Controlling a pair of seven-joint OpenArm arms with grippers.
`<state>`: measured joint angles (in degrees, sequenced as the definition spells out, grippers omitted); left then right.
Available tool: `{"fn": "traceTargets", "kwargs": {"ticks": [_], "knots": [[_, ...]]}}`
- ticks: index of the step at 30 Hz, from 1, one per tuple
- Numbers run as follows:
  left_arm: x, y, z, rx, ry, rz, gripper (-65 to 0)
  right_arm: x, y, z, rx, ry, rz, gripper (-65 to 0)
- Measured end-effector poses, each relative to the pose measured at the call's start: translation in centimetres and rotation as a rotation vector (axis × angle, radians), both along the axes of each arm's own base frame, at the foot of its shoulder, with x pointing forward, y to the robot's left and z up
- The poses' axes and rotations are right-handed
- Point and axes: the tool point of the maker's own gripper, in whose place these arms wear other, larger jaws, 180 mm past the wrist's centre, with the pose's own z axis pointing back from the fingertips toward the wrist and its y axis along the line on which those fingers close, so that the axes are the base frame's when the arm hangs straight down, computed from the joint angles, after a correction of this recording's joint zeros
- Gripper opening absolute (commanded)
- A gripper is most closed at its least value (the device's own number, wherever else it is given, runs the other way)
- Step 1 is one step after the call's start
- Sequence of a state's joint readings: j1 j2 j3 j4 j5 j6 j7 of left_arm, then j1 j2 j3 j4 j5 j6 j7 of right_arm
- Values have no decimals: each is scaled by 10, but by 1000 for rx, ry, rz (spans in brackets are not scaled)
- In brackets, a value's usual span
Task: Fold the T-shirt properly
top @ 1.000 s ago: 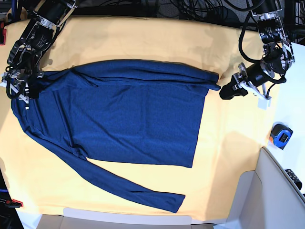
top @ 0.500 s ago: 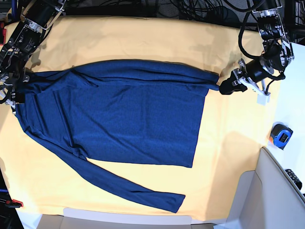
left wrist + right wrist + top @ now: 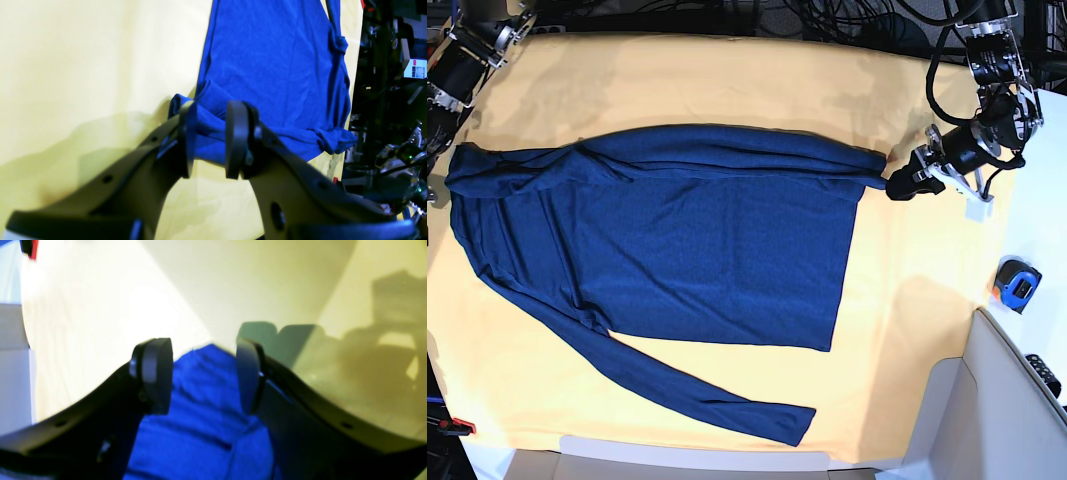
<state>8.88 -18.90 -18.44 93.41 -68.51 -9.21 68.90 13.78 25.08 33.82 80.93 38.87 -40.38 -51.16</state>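
The dark navy T-shirt lies flat on the yellow-orange cloth. One sleeve is folded along its top edge and the other trails to the front. My left gripper sits at the shirt's right top corner. In the left wrist view its open jaws straddle a bunched fold of the shirt. My right gripper is open over the shirt's left end, with the fabric edge showing between its fingers. In the base view the right arm shows only in part, at the top left corner.
A blue and black tape measure lies at the cloth's right edge. A white box fills the front right corner. Cables hang behind the table's far edge. A small red object sits beyond the cloth.
My left gripper stayed at the shirt's right corner. The right arm swung left and up, taking its gripper out of the base view.
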Motion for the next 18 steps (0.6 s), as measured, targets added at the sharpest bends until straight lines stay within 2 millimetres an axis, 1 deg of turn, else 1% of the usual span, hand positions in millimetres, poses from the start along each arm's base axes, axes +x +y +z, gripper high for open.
{"fn": "traceTargets", "kwargs": {"ticks": [2,4,5,7,8,10,12,14,16,18], "knots": [[0,0,0,0,1,-1,-498,1,4,8,0,-28,14,-342],[0,0,0,0,1,0,-498,1,24,9,93,-80,70,-342],[0,0,0,0,1,0,-498,-2,35,5,146,-118,73,-342],[0,0,0,-1,1,0,-498,-21,49,-17,229,-143,38,-342],[-1,0,-1,0,4,2,-498,-35,66,-35,310,-141,39,-342],[0,0,0,-3,-1,0,-498,-58,78,-55,351,-138,48,-342],[0,0,0,1,2,0,-498,-75,84,-61,380,-156,70,-342],[0,0,0,1,2,0,-498,-85,77,-52,360,-187,68,-342],[0,0,0,-1,1,0,-498,-92,75,-42,350,-212,89,-342],[0,0,0,0,1,0,-498,-103,72,-37,339,-220,78,-342]]}}
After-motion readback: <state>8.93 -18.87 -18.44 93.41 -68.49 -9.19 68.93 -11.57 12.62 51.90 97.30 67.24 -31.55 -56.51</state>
